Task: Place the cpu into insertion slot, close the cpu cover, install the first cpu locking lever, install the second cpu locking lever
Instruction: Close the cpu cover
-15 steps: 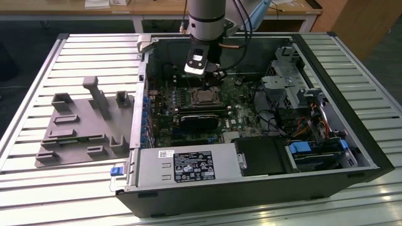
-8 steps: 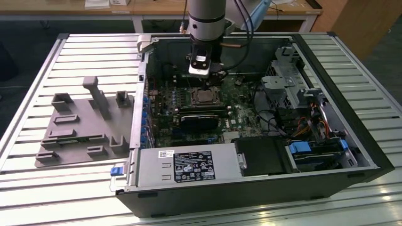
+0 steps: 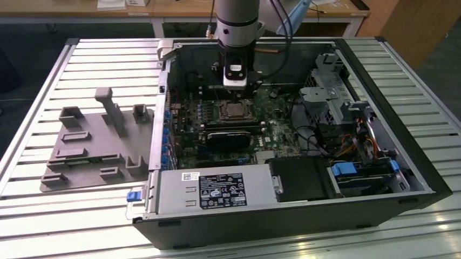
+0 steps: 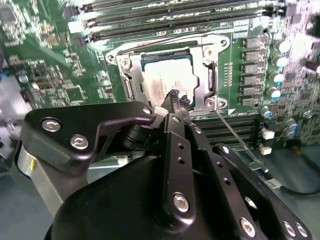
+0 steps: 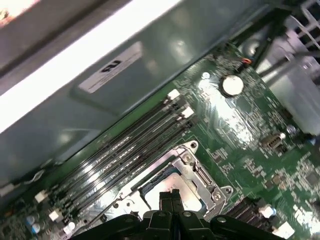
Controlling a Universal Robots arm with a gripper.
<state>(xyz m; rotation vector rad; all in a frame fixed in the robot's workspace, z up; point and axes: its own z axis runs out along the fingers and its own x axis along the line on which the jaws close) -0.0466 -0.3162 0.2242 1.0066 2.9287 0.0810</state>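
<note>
The cpu (image 4: 165, 80) is lying flat in its socket on the motherboard, silver-grey top facing up. It is square, so no long axis is telling; its edges are running parallel to the memory slots (image 4: 175, 20). The cpu cover (image 4: 200, 75) is lying down around it as a silver frame.

The hand (image 4: 175, 99) is hanging just over the socket, fingers pressed together with nothing between them. A thin wire lever (image 4: 235, 132) is slanting away from one socket corner, beside the hand.

Surroundings: a row of capacitors (image 4: 277, 62) is flanking the socket. In the exterior view a black graphics card (image 3: 230, 137) is sitting just beside the socket inside the open computer case (image 3: 403, 162), which is resting on the slatted table (image 3: 43, 226). A grey fixture (image 3: 94, 145) is lying toward the exterior view's left.
</note>
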